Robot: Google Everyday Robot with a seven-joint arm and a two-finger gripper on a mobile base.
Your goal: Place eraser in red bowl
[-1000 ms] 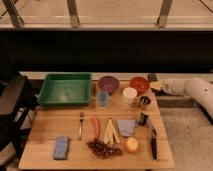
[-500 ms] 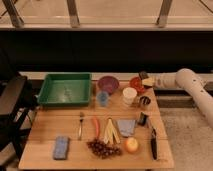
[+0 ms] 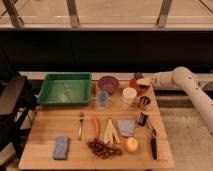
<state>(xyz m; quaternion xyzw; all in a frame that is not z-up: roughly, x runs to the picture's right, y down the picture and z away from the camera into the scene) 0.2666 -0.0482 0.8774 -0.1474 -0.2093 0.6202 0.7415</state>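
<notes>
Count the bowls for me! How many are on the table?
2. The purple bowl sits at the back, right of the green tray. The red bowl is to its right, partly hidden by the gripper over it. None seem hidden.

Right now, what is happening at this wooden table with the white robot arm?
A white robot arm reaches in from the right side over the far right corner of the wooden table. Its claw is above the round red-orange bowl, next to the round purple bowl and behind the white cup. The small dark shape at the claw is part of the gripper itself, which is open and empty. The green plastic tray and the food items are untouched.
</notes>
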